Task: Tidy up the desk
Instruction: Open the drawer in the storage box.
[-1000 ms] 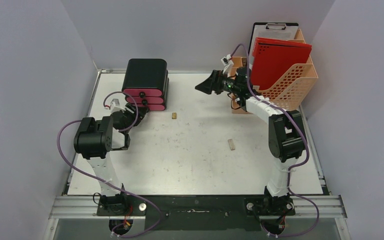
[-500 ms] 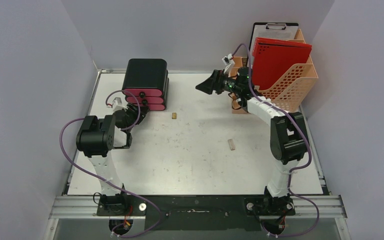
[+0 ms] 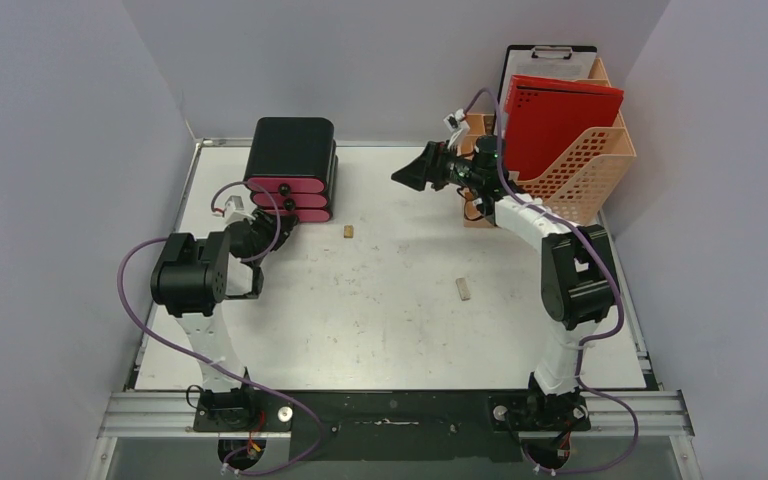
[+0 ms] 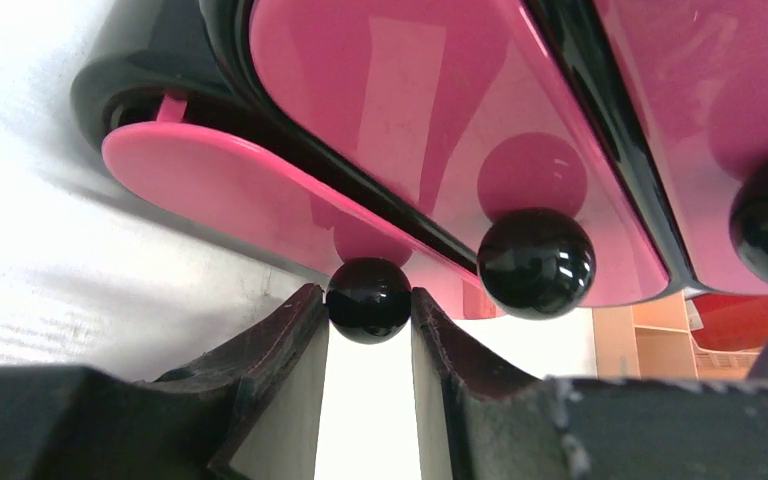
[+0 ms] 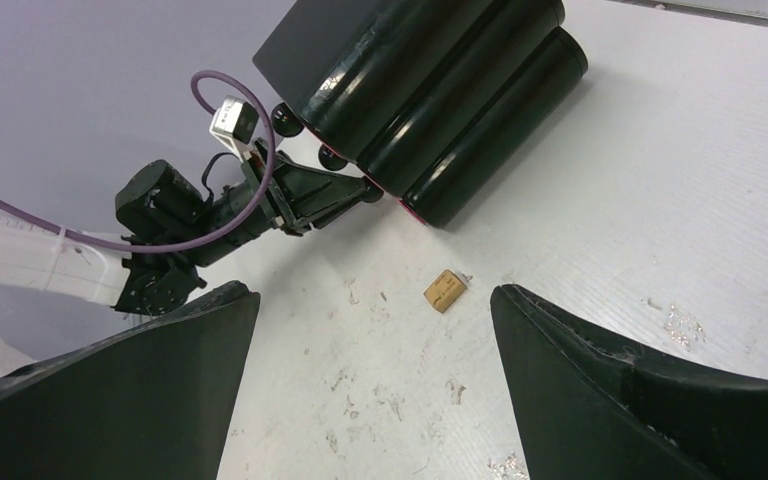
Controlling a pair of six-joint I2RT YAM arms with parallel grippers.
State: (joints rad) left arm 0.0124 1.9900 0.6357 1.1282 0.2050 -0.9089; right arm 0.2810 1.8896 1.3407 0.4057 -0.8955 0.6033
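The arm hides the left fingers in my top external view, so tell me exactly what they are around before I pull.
Observer: In the left wrist view the left gripper has a finger on each side of the black knob of the lowest pink drawer, no gap showing.
Operator: Check the neighbouring knob.
Observer: It sits on the middle drawer, beside those fingers but apart from them.
Operator: Now the right gripper.
Observer: Its wrist view shows the jaws wide apart and empty, with a small tan block on the desk beyond them.
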